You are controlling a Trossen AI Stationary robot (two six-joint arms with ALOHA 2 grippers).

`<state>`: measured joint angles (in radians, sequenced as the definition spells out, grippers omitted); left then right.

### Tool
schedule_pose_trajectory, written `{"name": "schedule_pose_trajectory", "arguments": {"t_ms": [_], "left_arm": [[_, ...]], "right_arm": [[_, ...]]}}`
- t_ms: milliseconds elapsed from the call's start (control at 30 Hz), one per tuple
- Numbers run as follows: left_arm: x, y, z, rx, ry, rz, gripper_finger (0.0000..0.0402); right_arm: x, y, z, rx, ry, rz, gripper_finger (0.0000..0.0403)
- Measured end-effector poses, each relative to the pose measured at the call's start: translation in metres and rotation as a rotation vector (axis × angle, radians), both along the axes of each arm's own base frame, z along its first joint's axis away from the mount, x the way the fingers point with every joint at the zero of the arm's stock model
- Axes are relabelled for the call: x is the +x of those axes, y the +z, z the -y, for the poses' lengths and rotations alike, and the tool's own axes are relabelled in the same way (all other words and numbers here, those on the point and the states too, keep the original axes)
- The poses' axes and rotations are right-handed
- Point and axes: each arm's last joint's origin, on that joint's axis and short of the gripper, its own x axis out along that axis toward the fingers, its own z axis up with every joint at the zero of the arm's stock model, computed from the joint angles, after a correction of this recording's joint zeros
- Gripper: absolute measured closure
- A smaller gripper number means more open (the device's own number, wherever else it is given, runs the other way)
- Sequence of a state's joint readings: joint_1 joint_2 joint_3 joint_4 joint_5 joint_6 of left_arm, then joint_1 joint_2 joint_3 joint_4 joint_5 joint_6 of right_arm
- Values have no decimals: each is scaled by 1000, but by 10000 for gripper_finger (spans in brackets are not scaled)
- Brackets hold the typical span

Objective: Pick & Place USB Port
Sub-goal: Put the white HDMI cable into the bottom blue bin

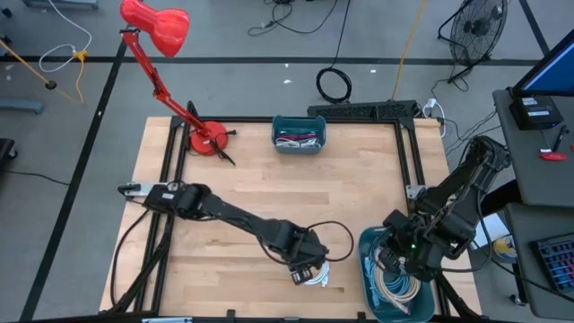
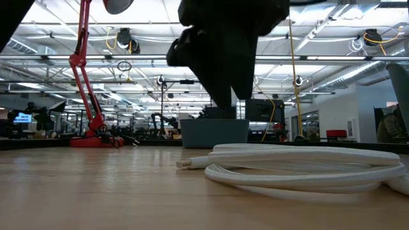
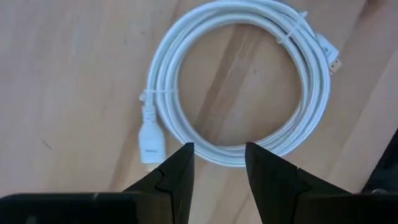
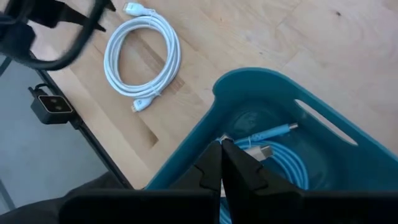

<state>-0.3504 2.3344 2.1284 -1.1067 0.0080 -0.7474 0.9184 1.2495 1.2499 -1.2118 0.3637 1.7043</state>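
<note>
A white USB cable point(image 3: 242, 81), coiled and tied in two places, lies flat on the wooden table near its front edge point(image 1: 314, 278); both plugs stick out of the coil. My left gripper point(image 3: 217, 152) hangs open just above the coil's edge, pointing steeply down, touching nothing; the low view shows it clear above the cable point(image 2: 300, 169). My right gripper point(image 4: 221, 149) is shut and empty above the teal bin point(image 4: 249, 93) at the table's front right corner, which holds blue and white cables.
A second teal bin point(image 1: 276, 135) with cables stands at the table's far edge. A red desk lamp point(image 1: 208, 139) has its base at the far left. The left arm's own black cable loops beside its wrist point(image 1: 336, 235). Bare wood lies between the coil and the bins.
</note>
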Motion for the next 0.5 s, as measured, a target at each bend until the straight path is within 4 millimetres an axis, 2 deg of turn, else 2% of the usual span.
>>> {"name": "schedule_pose_trajectory", "arguments": {"t_ms": [300,500], "left_arm": [[-1,-25,3,-72,316,-145,256],[0,-46,4,-94,334,-236,256]], "right_arm": [[0,0,0,2,-2,2,403],[1,0,-1,11,-4,7,403]]}}
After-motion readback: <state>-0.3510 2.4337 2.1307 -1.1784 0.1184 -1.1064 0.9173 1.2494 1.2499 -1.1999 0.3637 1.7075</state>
